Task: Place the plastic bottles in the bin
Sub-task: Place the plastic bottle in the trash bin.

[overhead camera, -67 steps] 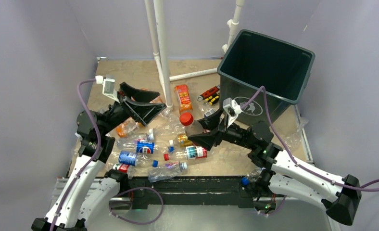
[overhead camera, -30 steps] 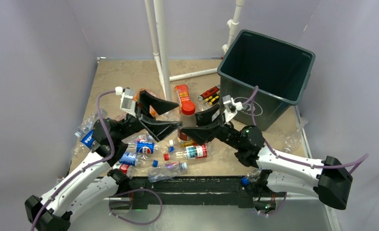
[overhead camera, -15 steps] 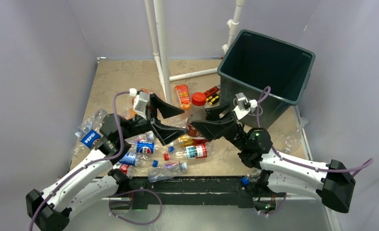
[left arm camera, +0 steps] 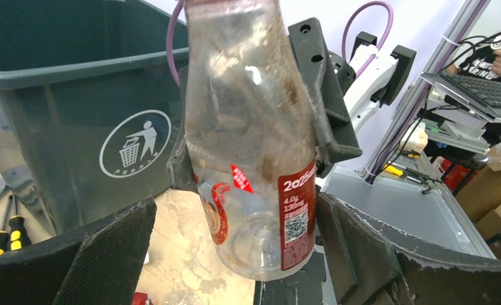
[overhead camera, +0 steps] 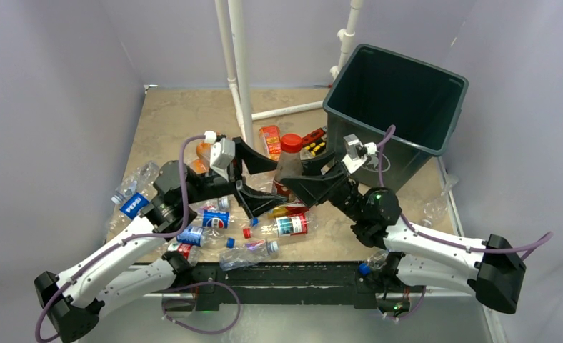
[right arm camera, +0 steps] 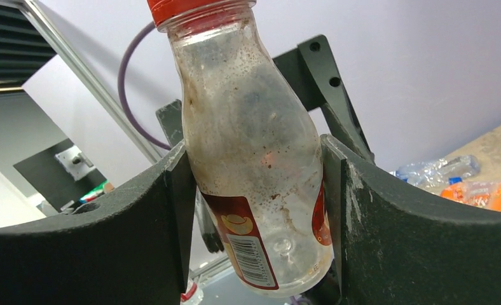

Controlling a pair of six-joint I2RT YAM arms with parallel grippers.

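Note:
A clear, dirty plastic bottle with a red cap and a red label (overhead camera: 286, 163) hangs upright above the table. My right gripper (overhead camera: 296, 179) is shut on its lower body; in the right wrist view both pads press the bottle (right arm camera: 254, 159) inside the gripper (right arm camera: 254, 166). My left gripper (overhead camera: 268, 183) is open and straddles the same bottle (left arm camera: 254, 152) from the left, its gripper (left arm camera: 234, 219) with a wide gap on one side. Several crushed bottles lie below, among them a Pepsi one (overhead camera: 213, 218). The dark bin (overhead camera: 436, 132) stands at the back right, also in the left wrist view (left arm camera: 57, 127).
White pipes (overhead camera: 239, 71) stand behind the pile. Small red, yellow and black tools (overhead camera: 313, 141) lie by the bin's left side, also in the left wrist view (left arm camera: 6, 232). An orange-labelled bottle (overhead camera: 270, 141) and a Pepsi bottle at far left (overhead camera: 132, 204) lie on the tan table.
My right gripper has lifted the red-capped bottle off the table, almost straight up. My left gripper has swung right and now straddles that bottle.

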